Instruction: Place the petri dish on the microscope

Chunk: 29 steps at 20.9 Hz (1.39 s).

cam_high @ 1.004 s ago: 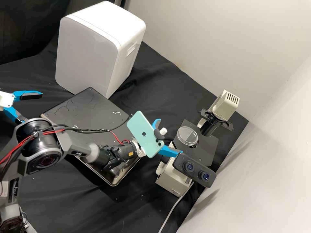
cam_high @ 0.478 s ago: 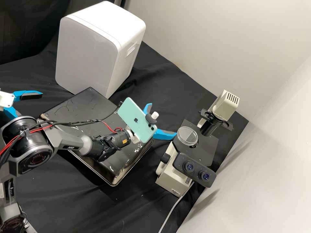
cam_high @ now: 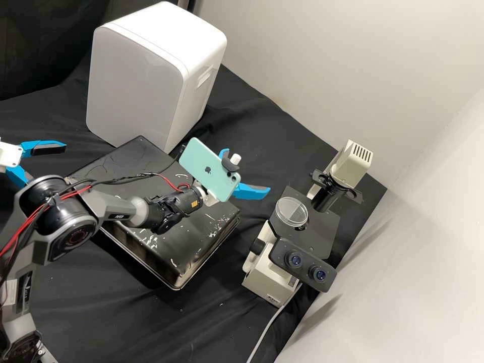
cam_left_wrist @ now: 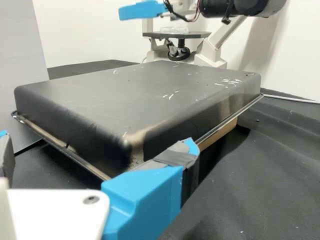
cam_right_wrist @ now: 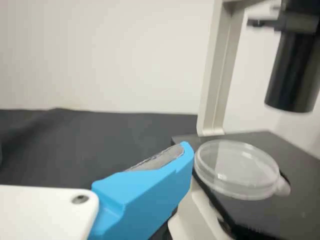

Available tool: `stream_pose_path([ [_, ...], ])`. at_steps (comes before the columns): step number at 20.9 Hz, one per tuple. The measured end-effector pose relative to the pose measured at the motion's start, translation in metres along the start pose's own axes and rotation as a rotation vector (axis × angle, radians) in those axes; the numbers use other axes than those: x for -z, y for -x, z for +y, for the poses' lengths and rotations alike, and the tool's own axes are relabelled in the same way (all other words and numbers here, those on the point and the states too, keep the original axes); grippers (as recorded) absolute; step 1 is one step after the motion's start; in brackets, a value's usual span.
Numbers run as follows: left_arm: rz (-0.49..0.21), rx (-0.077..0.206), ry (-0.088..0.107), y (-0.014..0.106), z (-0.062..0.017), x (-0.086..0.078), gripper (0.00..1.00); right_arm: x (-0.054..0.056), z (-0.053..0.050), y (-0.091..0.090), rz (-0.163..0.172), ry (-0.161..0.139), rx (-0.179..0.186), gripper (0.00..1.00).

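The clear petri dish (cam_high: 291, 210) lies flat on the black stage of the microscope (cam_high: 282, 267) at the right of the bench. My right gripper (cam_high: 241, 174) hangs open and empty above the bench, left of the stage and apart from the dish. In the right wrist view, one blue finger (cam_right_wrist: 150, 180) points at the petri dish (cam_right_wrist: 235, 167) on the stage (cam_right_wrist: 295, 205). My left gripper (cam_high: 35, 162) stands open at the far left edge, with its finger (cam_left_wrist: 150, 192) near a corner of the black tray (cam_left_wrist: 140, 100).
A black upturned tray (cam_high: 151, 176) lies mid-bench under the right arm. A white box-shaped appliance (cam_high: 151, 70) stands behind it. White walls close in behind and to the right of the microscope. A grey cable (cam_high: 266, 333) runs from the microscope toward the front.
My right gripper has drawn back from the microscope stage, up and to the left. The petri dish has stayed on the stage. The left gripper has not moved.
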Motion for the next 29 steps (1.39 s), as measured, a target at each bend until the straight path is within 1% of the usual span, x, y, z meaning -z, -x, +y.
stream_pose_path([
  [1, 0.0, 0.0, 0.0, 0.0, 0.0, 0.0, 1.0, -0.002, -0.002, -0.002, -0.016, -0.002, 0.007, 1.0],
  [4, 0.0, 0.0, 0.0, 0.0, 0.0, 0.0, 1.0, -0.006, -0.005, -0.006, -0.026, 0.005, 0.015, 1.0],
  [7, -0.002, 0.001, 0.0, 0.0, -0.0001, -0.001, 1.0, -0.012, -0.012, -0.01, -0.044, 0.018, 0.034, 1.0],
  [9, -0.002, 0.001, 0.0, 0.0, -0.0001, -0.001, 1.0, -0.015, -0.015, -0.013, -0.051, 0.023, 0.04, 1.0],
  [12, -0.002, 0.001, 0.0, 0.0, -0.0001, -0.001, 1.0, -0.017, -0.015, -0.016, -0.064, 0.019, 0.043, 1.0],
  [14, -0.002, 0.001, 0.0, 0.0, -0.0001, -0.001, 1.0, -0.015, -0.014, -0.017, -0.059, 0.023, 0.039, 1.0],
  [16, -0.002, 0.001, 0.0, 0.0, -0.0001, -0.001, 1.0, -0.014, -0.013, -0.018, -0.055, 0.036, 0.035, 1.0],
  [18, -0.002, 0.001, 0.0, 0.0, -0.0001, -0.001, 1.0, -0.015, -0.013, -0.019, -0.057, 0.035, 0.035, 1.0],
  [20, -0.002, 0.001, 0.0, 0.0, -0.0001, -0.001, 1.0, -0.016, -0.013, -0.019, -0.065, 0.023, 0.029, 1.0],
  [21, -0.002, 0.001, 0.0, 0.0, -0.0001, -0.001, 1.0, -0.017, -0.013, -0.019, -0.072, 0.023, 0.031, 1.0],
  [23, -0.002, 0.001, 0.0, 0.0, -0.0001, -0.001, 1.0, -0.022, -0.01, -0.022, -0.083, 0.018, 0.021, 1.0],
  [26, -0.002, 0.001, 0.0, 0.0, -0.0001, -0.001, 1.0, -0.028, -0.009, -0.03, -0.096, 0.01, 0.008, 1.0],
  [29, -0.002, 0.002, 0.0, 0.0, -0.0004, -0.001, 1.0, -0.036, -0.014, -0.034, -0.114, 0.009, 0.021, 1.0],
])
